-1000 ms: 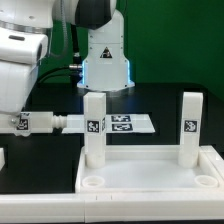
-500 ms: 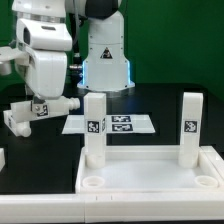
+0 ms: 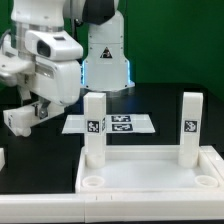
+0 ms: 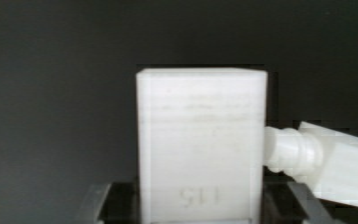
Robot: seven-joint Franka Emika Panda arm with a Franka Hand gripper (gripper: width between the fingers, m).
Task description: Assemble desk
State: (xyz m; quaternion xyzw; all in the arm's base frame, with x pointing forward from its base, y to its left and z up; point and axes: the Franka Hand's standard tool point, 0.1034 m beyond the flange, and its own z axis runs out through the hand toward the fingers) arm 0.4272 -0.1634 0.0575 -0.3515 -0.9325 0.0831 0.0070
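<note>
The white desk top (image 3: 150, 175) lies at the front with two white legs standing upright in its far corners, one (image 3: 95, 128) toward the exterior view's left and one (image 3: 190, 127) toward its right. My gripper (image 3: 38, 103) is shut on a third white leg (image 3: 22, 117) and holds it tilted above the black table, to the left of the desk top. In the wrist view this leg (image 4: 201, 130) fills the gap between the dark fingers (image 4: 112, 204). A further white part (image 4: 327, 162) with a round peg shows beside it.
The marker board (image 3: 125, 124) lies flat on the table behind the desk top. A white part (image 3: 2, 158) shows at the left edge of the exterior view. The robot base (image 3: 105, 55) stands at the back, before a green wall.
The leg was already in my gripper a second ago. It is still lifted off the table and tilted in my gripper, and the arm has swung toward the exterior view's right.
</note>
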